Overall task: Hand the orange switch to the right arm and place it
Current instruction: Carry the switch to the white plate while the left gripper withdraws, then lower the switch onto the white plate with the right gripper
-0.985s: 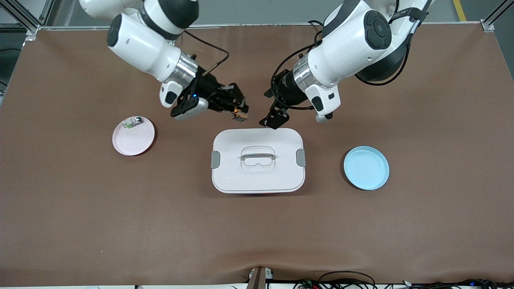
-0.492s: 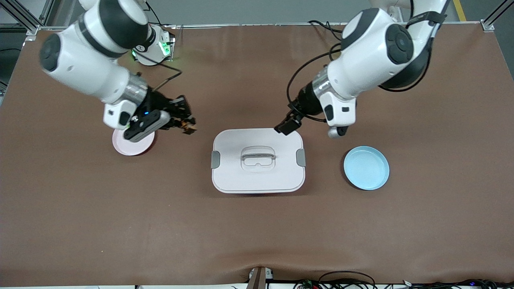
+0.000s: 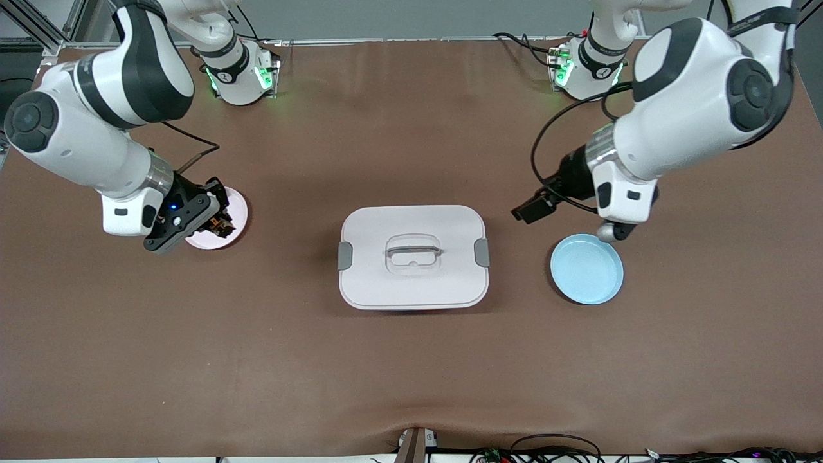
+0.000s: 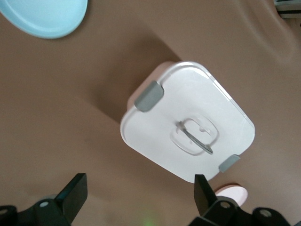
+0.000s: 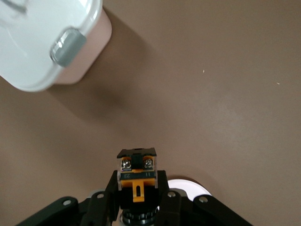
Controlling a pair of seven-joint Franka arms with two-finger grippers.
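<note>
The orange switch [image 5: 137,181], a stubby black part with an orange end, is clamped between the fingers of my right gripper [image 5: 137,197]. In the front view the right gripper [image 3: 218,224] hangs high over the edge of the pink plate [image 3: 236,204] that is nearer to the white box, and the switch [image 3: 222,226] shows as a small orange spot at its tip. The pink plate's rim also shows in the right wrist view [image 5: 190,184]. My left gripper [image 3: 531,210] is open and empty over bare table between the white box and the blue plate; its fingers [image 4: 75,192] stand wide apart.
A white lidded box [image 3: 412,256] with grey clips and a handle sits mid-table and shows in both wrist views [image 4: 188,123] [image 5: 42,42]. A blue plate [image 3: 586,269] lies toward the left arm's end and shows in the left wrist view [image 4: 44,14].
My right gripper has carried the switch from over the table beside the box across to the pink plate. My left gripper has drawn back, empty, toward the blue plate.
</note>
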